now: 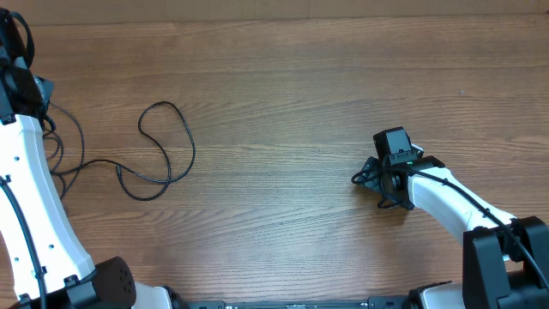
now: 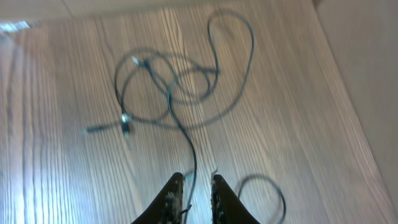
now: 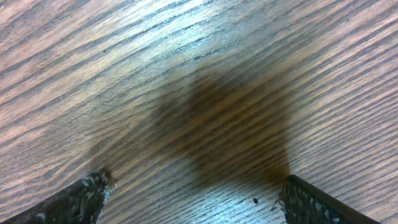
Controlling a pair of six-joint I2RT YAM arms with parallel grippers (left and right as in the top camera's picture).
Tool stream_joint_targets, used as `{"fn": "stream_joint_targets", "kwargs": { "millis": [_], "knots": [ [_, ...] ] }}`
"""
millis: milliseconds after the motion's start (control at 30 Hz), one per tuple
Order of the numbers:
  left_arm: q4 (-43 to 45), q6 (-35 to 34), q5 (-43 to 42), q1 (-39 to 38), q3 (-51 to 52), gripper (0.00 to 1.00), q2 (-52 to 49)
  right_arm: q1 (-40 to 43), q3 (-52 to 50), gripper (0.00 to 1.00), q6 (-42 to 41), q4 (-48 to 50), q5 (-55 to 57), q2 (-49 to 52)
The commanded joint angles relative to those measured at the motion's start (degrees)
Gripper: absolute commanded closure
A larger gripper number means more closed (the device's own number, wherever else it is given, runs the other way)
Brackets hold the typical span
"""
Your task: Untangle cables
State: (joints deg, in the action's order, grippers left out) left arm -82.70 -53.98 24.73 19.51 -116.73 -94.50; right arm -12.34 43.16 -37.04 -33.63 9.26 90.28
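several thin black flexible cords (image 2: 176,93) lie knotted, little undone; left gripper (image 2: 194,185) hovers slightly open above the knot; right gripper (image 3: 196,182) splayed empty, well apart.

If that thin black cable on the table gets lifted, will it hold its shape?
Probably not: the cable lies in loose curves on the table, so it looks floppy. Being so thin, it is likely light. Its strands cross, so lifting one may drag others.

Looks like a robotics lab or test bench. A plain wood-grain worktop (image 1: 300,69) carries a white-and-black left arm (image 1: 39,206) and right arm (image 1: 450,193), mounted at its near edge. Thin black cables (image 1: 167,146) lie on it.
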Motion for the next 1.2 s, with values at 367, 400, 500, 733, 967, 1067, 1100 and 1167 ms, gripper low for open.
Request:
{"fn": "stream_joint_targets", "kwargs": {
  "millis": [367,400,500,733,967,1067,1100,1167],
  "knots": [
    [-8.94,0.17,-13.79,-0.79,0.39,0.61,-5.66,0.42,-0.83,0.11,-0.02,0.33,-1.84,0.74],
    [-9.27,0.2,-13.81,-0.79,0.39,0.61,-6.69,0.42,-0.83,0.11,-0.04,0.33,-1.86,0.74],
    [-10.29,0.17,-13.88,-0.79,0.39,0.53,-9.9,0.42,-0.83,0.11,-0.02,0.31,-1.86,0.74],
    [-12.96,0.17,-15.87,-0.79,0.39,0.55,-19.19,0.42,-0.83,0.11,-0.02,0.28,-1.84,0.76],
    [-14.03,0.2,-18.01,-0.79,0.42,0.55,-27.89,0.42,-0.83,0.11,-0.02,0.28,-1.84,0.76],
    [-14.12,0.22,-18.36,-0.79,0.42,0.55,-31.06,0.42,-0.83,0.11,-0.02,0.31,-1.84,0.76],
    [-14.1,0.22,-18.36,-0.79,0.42,0.55,-31.91,0.42,-0.83,0.11,-0.02,0.31,-1.84,0.76],
    [-14.1,0.22,-18.36,-0.79,0.42,0.54,-33.79,0.42,-0.83,0.11,-0.02,0.31,-1.84,0.76]
  ]
}}
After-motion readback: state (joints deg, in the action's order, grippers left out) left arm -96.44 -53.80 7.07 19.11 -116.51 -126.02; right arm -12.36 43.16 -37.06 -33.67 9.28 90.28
